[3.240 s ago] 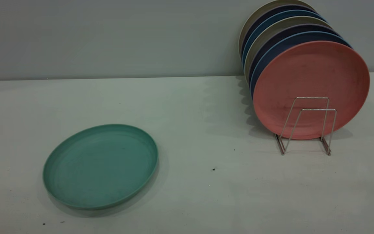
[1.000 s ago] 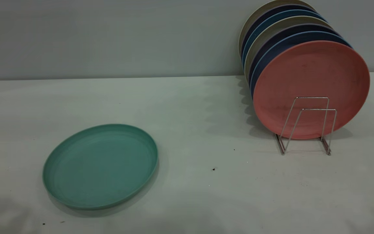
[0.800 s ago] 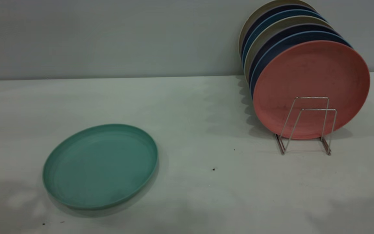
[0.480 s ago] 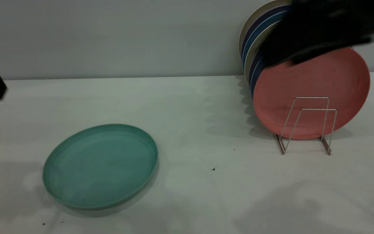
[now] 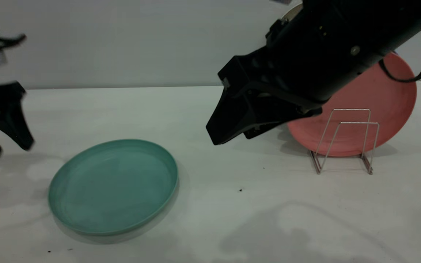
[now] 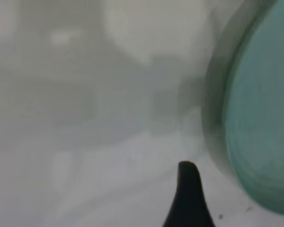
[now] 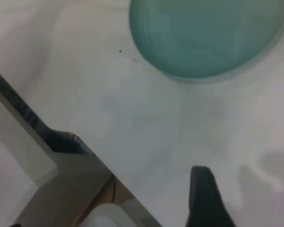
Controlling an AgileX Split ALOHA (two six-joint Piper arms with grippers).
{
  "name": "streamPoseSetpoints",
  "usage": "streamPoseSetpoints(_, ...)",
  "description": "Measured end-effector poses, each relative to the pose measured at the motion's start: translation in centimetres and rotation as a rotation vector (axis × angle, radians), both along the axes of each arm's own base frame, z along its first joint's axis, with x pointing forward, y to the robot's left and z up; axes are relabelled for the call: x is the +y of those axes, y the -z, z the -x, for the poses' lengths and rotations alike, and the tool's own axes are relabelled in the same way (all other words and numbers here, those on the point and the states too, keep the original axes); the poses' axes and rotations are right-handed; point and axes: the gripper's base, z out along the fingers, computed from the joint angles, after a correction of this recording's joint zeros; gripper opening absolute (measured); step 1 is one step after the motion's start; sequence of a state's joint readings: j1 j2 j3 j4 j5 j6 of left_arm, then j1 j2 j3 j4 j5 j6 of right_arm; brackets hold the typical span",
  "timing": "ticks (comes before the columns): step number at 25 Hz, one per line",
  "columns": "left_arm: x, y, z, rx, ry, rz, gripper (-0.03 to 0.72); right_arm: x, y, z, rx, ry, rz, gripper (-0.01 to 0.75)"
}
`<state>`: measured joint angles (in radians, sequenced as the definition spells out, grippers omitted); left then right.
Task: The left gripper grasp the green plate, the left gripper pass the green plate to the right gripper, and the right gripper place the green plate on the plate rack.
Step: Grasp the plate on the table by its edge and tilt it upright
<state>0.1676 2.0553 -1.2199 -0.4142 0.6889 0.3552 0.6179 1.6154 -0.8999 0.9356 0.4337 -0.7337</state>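
Observation:
The green plate [image 5: 113, 186] lies flat on the white table at the front left, with nothing touching it. My left gripper [image 5: 11, 151] hangs at the far left edge, just left of the plate and above the table, with its two fingers apart and empty. In the left wrist view one finger [image 6: 187, 198] shows beside the plate's rim [image 6: 265, 123]. My right gripper [image 5: 232, 138] reaches down from the upper right, mid-table, right of the plate and above it, open and empty. The right wrist view shows one finger [image 7: 206, 198] and the plate [image 7: 208, 38]. The plate rack [image 5: 345, 142] stands at the right.
A salmon-pink plate [image 5: 371, 106] stands upright in the rack behind two free front loops. The bulky right arm [image 5: 327, 47] covers the plates behind it. The table's near edge [image 7: 61, 142] shows in the right wrist view.
Both arms have come into view. The left gripper has dropped in at the left edge. The right arm has swung down from the upper right in front of the racked plates. The green plate has not moved.

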Motion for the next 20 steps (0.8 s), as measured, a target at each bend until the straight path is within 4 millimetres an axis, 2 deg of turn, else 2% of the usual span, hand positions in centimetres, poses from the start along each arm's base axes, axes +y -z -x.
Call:
streamPoseSetpoints(8,-0.7,5.5,-0.9,0.022,0.010,0.097,0.580,0.0,0.1,-0.4,-0.017,0.029,-0.003,0.469)
streamPoseSetpoints(15,-1.1,7.4,-0.9,0.012,0.028,0.145,0.497,0.0,0.1,-0.4,-0.020,0.035,-0.004,0.469)
streamPoseSetpoints(20,-1.3,8.4,-0.9,0.029,-0.002,0.170,0.480,0.0,0.1,-0.4,-0.021,0.035,-0.004,0.469)
